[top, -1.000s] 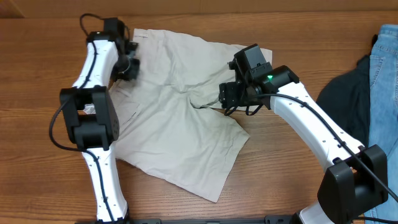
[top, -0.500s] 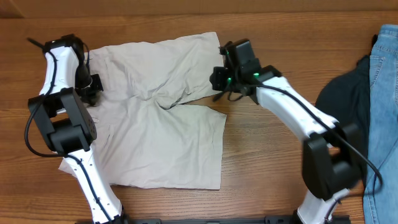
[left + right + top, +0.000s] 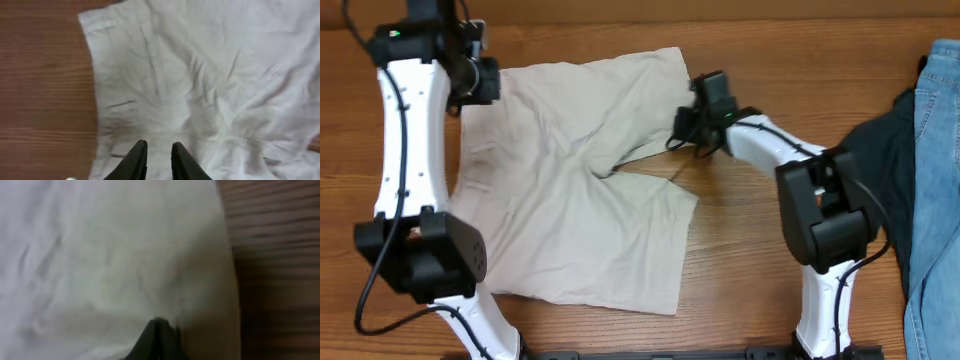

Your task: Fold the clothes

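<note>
The beige shorts [image 3: 570, 180] lie spread on the wooden table, waistband to the left and legs to the right. My left gripper [image 3: 485, 80] hovers at their far left corner. In the left wrist view its jaws [image 3: 159, 146] stand slightly open above the wrinkled cloth [image 3: 210, 75], with nothing between them. My right gripper [image 3: 680, 135] is at the hem of the far leg, by the crotch notch. Seen from the right wrist, its fingers [image 3: 159, 322] are pressed together, pinching the blurred cloth [image 3: 100, 245] near its edge.
A dark navy garment [image 3: 875, 150] and blue jeans [image 3: 935, 150] lie heaped at the table's right edge, just beyond the right arm. Bare wood [image 3: 770, 270] shows in front of the shorts and to their right.
The left arm has swung up to the far left corner and its jaws have parted a little. The right gripper has shut at the leg hem. The shorts now lie flatter.
</note>
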